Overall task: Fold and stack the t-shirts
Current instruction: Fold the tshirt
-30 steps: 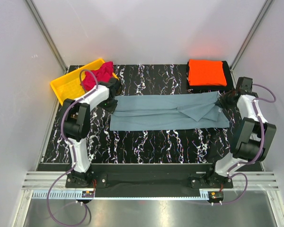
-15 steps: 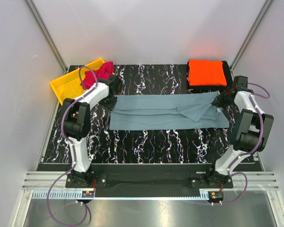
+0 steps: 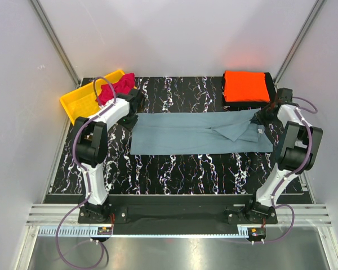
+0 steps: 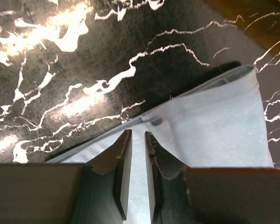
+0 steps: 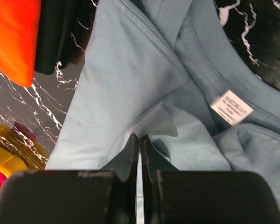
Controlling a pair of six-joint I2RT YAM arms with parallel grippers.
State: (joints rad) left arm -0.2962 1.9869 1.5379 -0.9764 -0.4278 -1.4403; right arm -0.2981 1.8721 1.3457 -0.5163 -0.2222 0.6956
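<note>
Left gripper (image 4: 137,136) slightly open over grey-blue t-shirt (image 3: 186,135) hem; right gripper (image 5: 139,138) clamped on its collar-end fold.

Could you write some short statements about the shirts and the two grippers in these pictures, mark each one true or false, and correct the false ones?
1. The orange t-shirt lies folded at the far right corner of the table. True.
2. The crimson t-shirt is spread flat in the middle of the table. False: it is bunched at the yellow bin, far left.
3. The left gripper and the right gripper are both at the grey-blue t-shirt, one at each end. True.
4. No label shows on the grey-blue t-shirt. False: a white label shows near its collar in the right wrist view.
</note>
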